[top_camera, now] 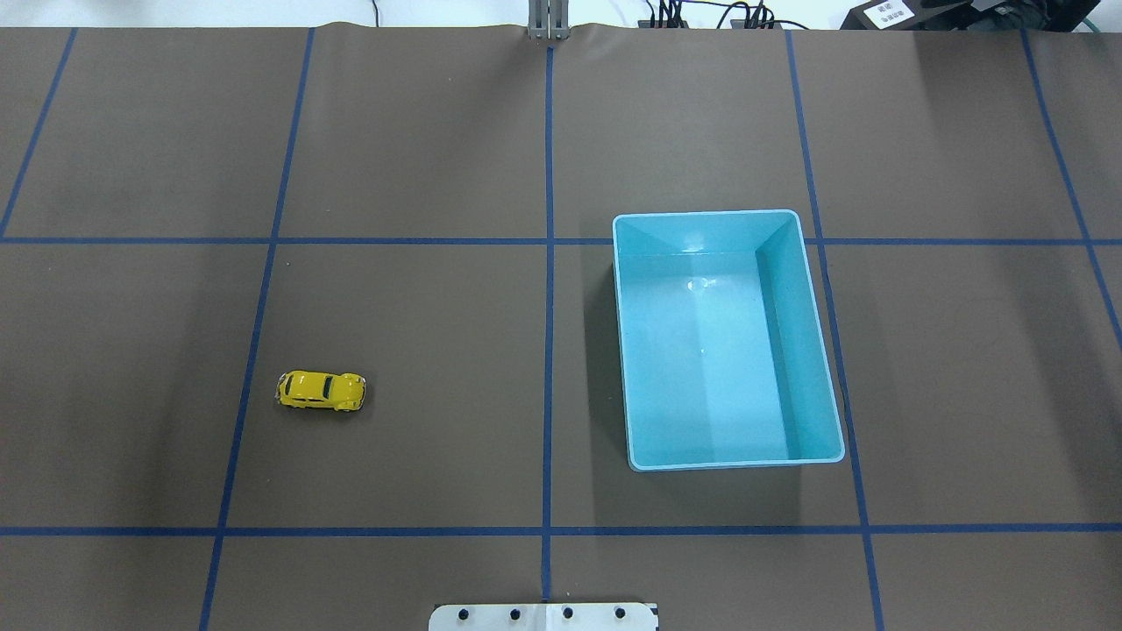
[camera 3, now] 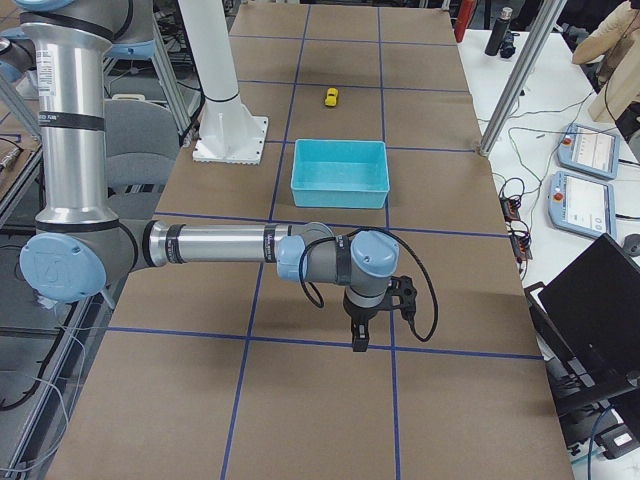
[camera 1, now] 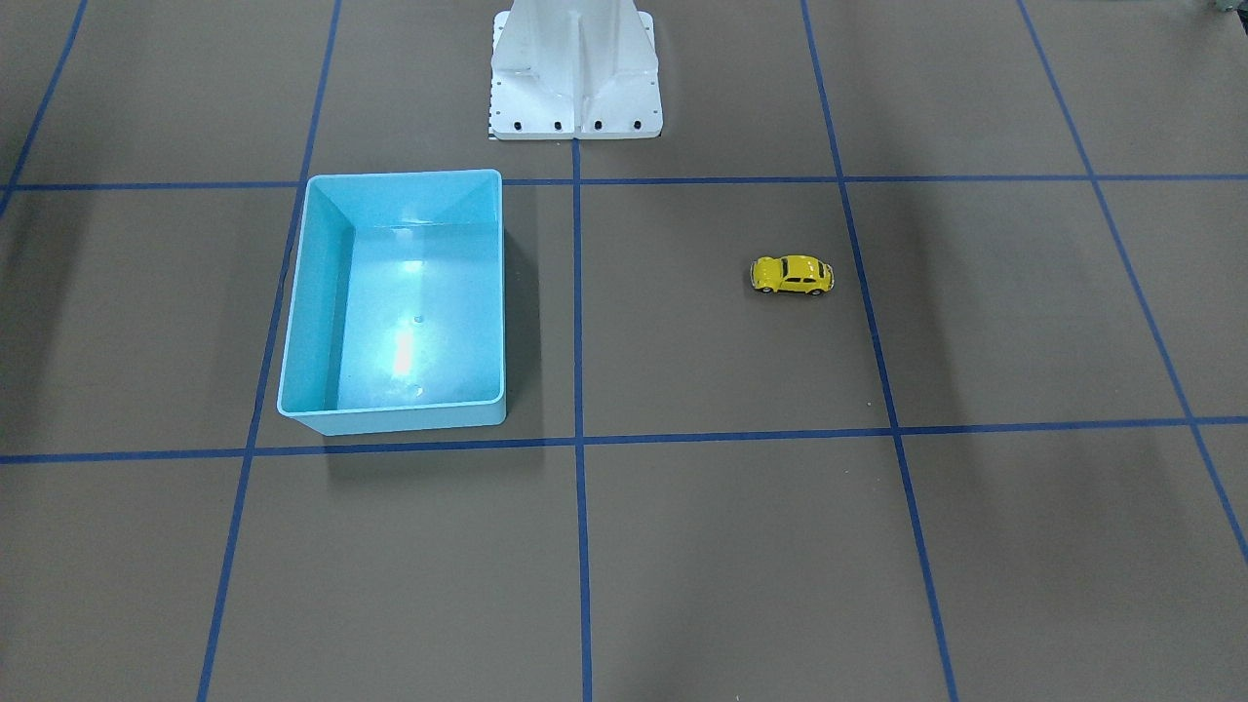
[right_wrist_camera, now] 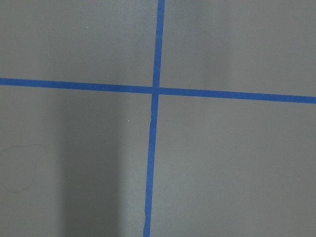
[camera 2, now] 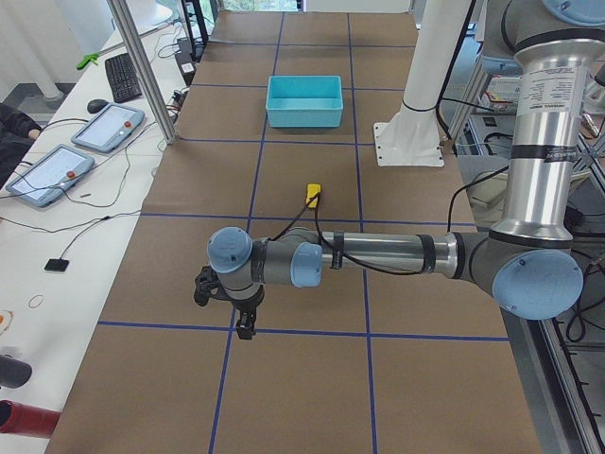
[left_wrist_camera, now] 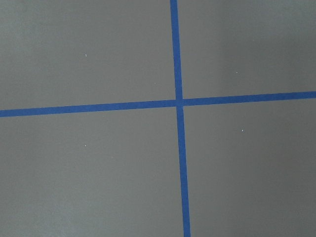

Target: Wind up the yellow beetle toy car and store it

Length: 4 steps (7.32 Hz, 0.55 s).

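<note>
The yellow beetle toy car (camera 1: 792, 275) stands on its wheels on the brown table, alone in a taped square; it also shows in the overhead view (top_camera: 321, 391) and both side views (camera 2: 313, 195) (camera 3: 331, 97). The light-blue bin (camera 1: 404, 175) (top_camera: 706, 214) is empty and stands apart from the car, across the centre tape line. My left gripper (camera 2: 244, 323) hangs well above the table's left end, far from the car. My right gripper (camera 3: 358, 338) hangs well above the right end, beyond the bin (camera 3: 340, 170). Both show only in side views, so I cannot tell whether they are open or shut.
Blue tape lines (left_wrist_camera: 177, 102) (right_wrist_camera: 155, 90) grid the brown table; both wrist views show only a tape crossing. The white robot base (camera 1: 575, 73) stands at the table's back middle. Tablets and cables (camera 2: 52, 170) lie past the operators' edge.
</note>
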Motion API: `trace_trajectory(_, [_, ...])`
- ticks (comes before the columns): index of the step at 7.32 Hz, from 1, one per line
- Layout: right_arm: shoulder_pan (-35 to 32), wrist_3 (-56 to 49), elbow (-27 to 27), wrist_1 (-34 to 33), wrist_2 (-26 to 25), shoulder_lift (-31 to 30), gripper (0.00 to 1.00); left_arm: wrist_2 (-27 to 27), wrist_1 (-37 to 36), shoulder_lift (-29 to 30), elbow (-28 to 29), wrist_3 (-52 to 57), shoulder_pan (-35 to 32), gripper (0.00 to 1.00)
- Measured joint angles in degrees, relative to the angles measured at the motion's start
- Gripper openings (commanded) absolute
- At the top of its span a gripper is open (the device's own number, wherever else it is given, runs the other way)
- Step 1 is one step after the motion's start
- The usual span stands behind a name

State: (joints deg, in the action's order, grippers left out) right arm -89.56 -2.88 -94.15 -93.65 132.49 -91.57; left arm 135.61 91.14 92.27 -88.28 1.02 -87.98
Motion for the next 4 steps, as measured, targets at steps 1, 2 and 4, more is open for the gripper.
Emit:
trace_trajectory(1, [0.00,-0.01,0.06,-0.08,0.02,-0.06,1.00,0.00,0.00,-0.06,-0.01,-0.03,0.00,1.00])
trace_trajectory(2, [0.00,0.00,0.09,-0.11,0.04,-0.08,1.00,0.00,0.00,-0.09,-0.03,-0.04,0.00,1.00])
trace_trajectory(4, [0.00,0.00,0.32,-0.19,0.05,-0.45,1.00,0.04,0.00,-0.03,0.05,-0.04,0.00,1.00])
